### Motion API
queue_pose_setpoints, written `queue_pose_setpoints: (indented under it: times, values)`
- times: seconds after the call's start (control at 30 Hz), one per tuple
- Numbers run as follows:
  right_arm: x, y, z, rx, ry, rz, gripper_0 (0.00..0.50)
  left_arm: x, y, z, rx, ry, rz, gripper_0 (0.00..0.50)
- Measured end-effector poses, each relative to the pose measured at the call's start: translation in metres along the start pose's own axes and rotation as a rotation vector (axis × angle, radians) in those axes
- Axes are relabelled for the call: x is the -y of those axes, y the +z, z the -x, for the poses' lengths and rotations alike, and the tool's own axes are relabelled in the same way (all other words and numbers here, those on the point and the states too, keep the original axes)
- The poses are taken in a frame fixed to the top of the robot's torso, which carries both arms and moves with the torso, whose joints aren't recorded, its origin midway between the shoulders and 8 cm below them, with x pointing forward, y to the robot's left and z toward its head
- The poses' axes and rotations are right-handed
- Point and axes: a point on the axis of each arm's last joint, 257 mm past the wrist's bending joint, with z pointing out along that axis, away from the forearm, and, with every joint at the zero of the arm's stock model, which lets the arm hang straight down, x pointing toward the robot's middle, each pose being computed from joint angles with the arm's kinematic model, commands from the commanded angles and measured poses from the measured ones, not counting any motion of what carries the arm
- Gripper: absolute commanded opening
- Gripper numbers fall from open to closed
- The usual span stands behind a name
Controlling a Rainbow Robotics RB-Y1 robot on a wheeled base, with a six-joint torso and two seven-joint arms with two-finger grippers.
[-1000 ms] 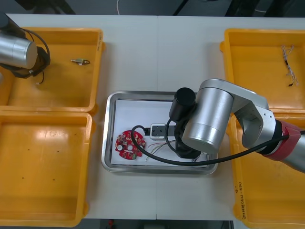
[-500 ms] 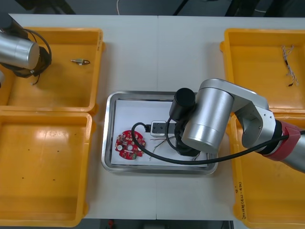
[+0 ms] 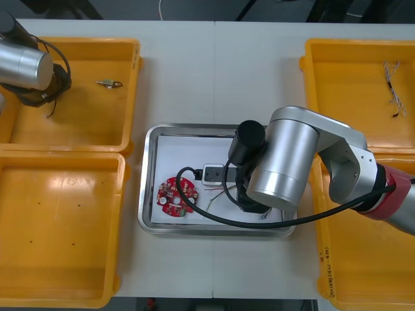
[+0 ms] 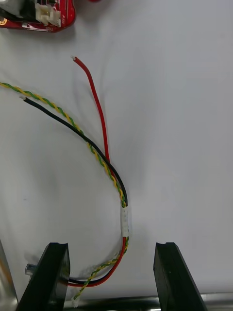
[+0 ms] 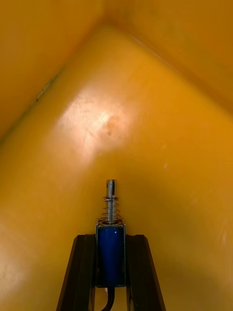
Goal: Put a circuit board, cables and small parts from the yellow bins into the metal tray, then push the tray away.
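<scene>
Surface (image 3: 214, 71): light, carrying four bins with the tray between them.
Bins (image 3: 84, 123): yellow, two at each side; both near bins look bare.
Tray (image 3: 146, 181): metal, white inside, at the middle of the surface, holding the board and cables.
Right arm (image 3: 285, 162): reaches in from the right and hangs over the tray's right half.
Left arm (image 3: 26, 65): over the far left bin, at its outer side.
Right claw (image 4: 111, 248): open, fingers apart over the tray's white floor, close to the rim; the cables' bound end lies between the fingers, held by neither.
Left claw (image 5: 110, 238): closed on the held part, low in a corner of the far left bin.
Board (image 3: 174, 196): round, red, flat in the tray's left half.
Cables (image 4: 104, 160): red, black and twisted yellow-green strands, bound by a white sleeve, fanning out toward the board.
Far cable (image 3: 392, 87): thin, in the far right bin.
Held part (image 5: 111, 252): blue body, metal pin and spring protruding past the fingertips.
Loose part (image 3: 109, 83): small, metal, on the far left bin's floor.
</scene>
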Motion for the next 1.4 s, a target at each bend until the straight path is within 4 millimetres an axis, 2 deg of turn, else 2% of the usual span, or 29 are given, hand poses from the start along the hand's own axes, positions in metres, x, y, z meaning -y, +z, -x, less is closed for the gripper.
queue_pose_setpoints:
  times: [0.13, 0.47, 0.77, 1.0, 1.4]
  values:
    - [-0.001, -0.016, -0.007, -0.033, 0.013, -0.005, 0.500, -0.002, -0.013, -0.011, -0.072, -0.008, 0.028, 0.000]
    - [0.007, -0.059, -0.022, -0.072, 0.030, -0.010, 0.500, -0.001, -0.052, -0.014, -0.149, 0.026, 0.065, 0.000]
    - [0.028, -0.104, -0.004, 0.078, 0.139, 0.014, 0.500, 0.005, -0.088, -0.030, -0.233, 0.074, 0.086, 0.000]
    - [0.048, -0.133, 0.001, 0.155, 0.174, 0.014, 0.500, 0.033, -0.121, -0.043, -0.255, 0.148, 0.030, 0.000]
    - [0.079, -0.173, -0.032, 0.218, 0.278, 0.014, 0.500, 0.069, -0.173, -0.077, -0.285, 0.288, -0.085, 0.000]
